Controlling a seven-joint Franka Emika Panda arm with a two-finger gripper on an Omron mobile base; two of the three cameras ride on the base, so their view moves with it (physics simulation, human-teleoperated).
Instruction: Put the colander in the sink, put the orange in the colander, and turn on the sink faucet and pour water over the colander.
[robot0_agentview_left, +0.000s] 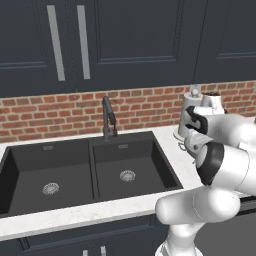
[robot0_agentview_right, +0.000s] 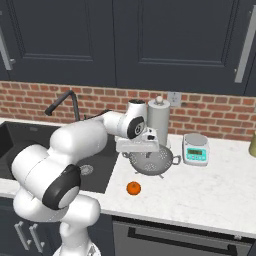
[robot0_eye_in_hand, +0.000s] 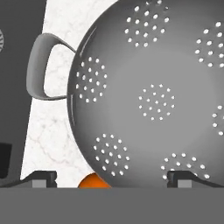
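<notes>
the orange (robot0_agentview_right: 133, 188) is sitting near the surface's (robot0_agentview_right: 210, 192) front edge, just right of the sink (robot0_agentview_right: 30, 140). behind it the colander (robot0_agentview_right: 152, 161) is standing on its little feet, nearer the brick wall, not yet moved. the claw (robot0_agentview_right: 138, 146) is hanging released, jaws spread wide, right above its bowl. it looks light, rigid, slick metal; the rim or a side handle (robot0_eye_in_hand: 41, 65) seems the best hold.

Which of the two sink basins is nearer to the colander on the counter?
The basin with its drain below the faucet, beside the counter holding the colander; the other basin lies beyond the divider.
</notes>
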